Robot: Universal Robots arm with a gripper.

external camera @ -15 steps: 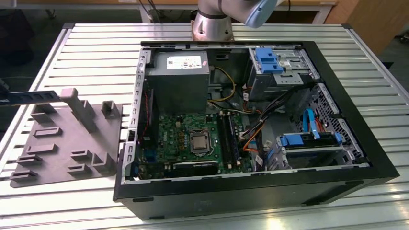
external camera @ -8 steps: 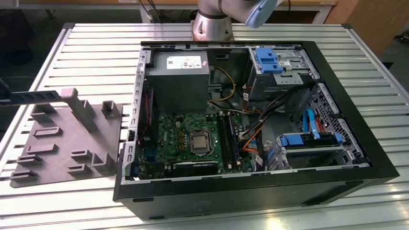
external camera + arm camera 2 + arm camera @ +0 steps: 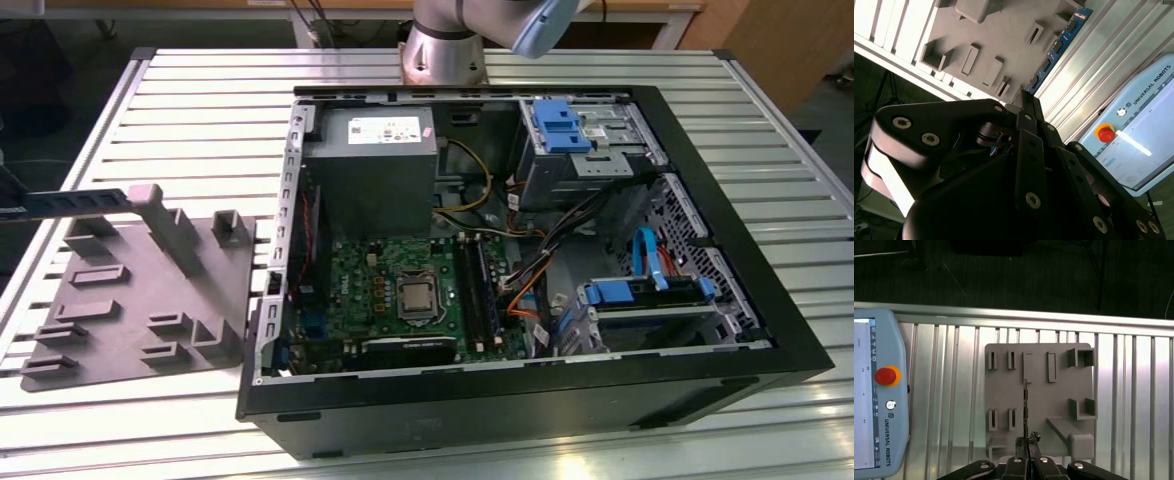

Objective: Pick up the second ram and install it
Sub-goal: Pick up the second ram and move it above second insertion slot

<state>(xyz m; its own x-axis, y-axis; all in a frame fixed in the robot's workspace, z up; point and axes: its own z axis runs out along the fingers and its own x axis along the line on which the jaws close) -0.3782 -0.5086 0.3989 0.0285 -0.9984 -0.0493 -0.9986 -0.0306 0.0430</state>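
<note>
One ram (image 3: pixel 1052 54) is pinched tight in the closed claw (image 3: pixel 1027 441), over one grey tray (image 3: pixel 1054 401).

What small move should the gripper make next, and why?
Probably a short, straight lift. The gripper is shut on the ram, which hangs over the tray, and in the exterior view a tall post stands by the ram's end. Going sideways toward the case at this height might catch that post.

Tray (image 3: pixel 140 295) beside computer case (image 3: pixel 534 398)
</note>
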